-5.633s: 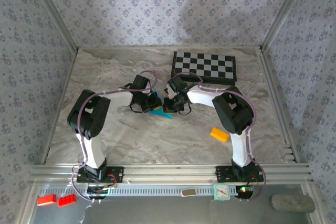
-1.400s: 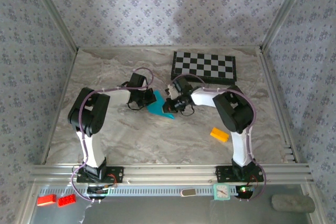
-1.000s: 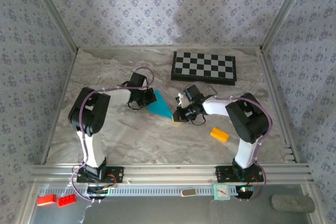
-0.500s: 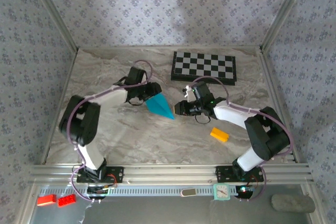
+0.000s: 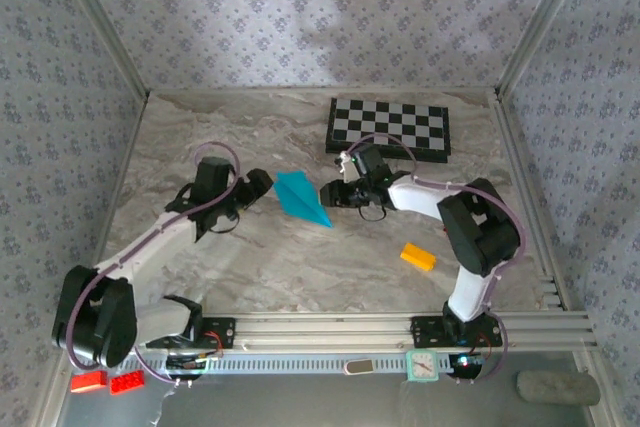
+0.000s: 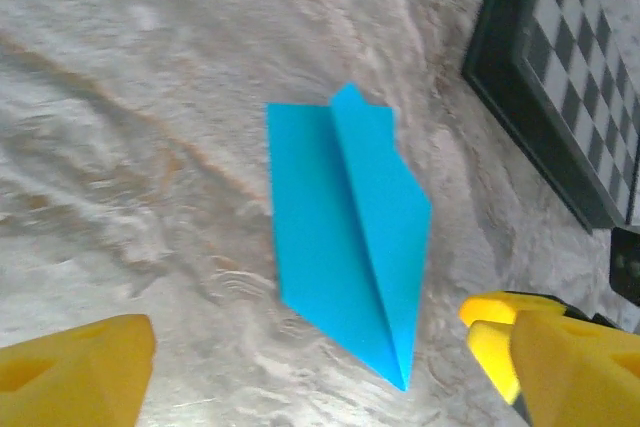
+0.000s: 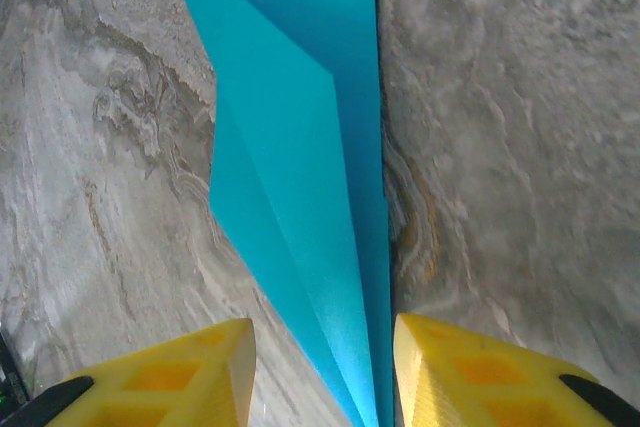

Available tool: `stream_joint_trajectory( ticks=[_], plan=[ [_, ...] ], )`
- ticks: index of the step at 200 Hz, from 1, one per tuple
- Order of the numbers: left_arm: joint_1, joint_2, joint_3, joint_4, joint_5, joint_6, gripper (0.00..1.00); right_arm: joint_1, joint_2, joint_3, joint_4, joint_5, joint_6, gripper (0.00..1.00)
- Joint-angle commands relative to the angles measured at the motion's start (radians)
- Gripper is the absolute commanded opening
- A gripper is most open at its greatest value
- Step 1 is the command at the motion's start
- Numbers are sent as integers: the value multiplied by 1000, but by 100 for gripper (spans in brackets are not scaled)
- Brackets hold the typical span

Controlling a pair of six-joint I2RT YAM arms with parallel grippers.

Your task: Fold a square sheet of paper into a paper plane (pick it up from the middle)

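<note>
Both grippers gape open: the paper plane (image 5: 302,198) lies flat between left gripper (image 5: 257,185) and right gripper (image 5: 329,193), its pointed tip near the right's parted jaws

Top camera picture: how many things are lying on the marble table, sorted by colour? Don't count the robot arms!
Blue: 1, the paper plane
Yellow-orange: 1, the block
Black and white: 1, the chessboard
Total: 3
</note>
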Motion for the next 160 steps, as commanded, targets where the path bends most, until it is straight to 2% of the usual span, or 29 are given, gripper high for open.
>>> stream_joint_trajectory(
  ticks=[1, 38, 70, 104, 160],
  plan=[
    [47, -59, -50, -3, 28, 5, 98, -6, 65, 73, 18, -49, -23, 42],
    [152, -81, -109, 16, 163, 46, 100, 2, 143, 143, 35, -86, -3, 40],
    [181, -53, -101, 17, 222, 94, 100, 16, 179, 167, 62, -149, -15, 38],
    [188, -60, -54, -64, 156, 150, 100, 25, 198, 176, 67, -150, -29, 33],
    [193, -54, -58, -37, 172, 189, 100, 25, 239, 230, 39, -135, -59, 31]
  ],
)
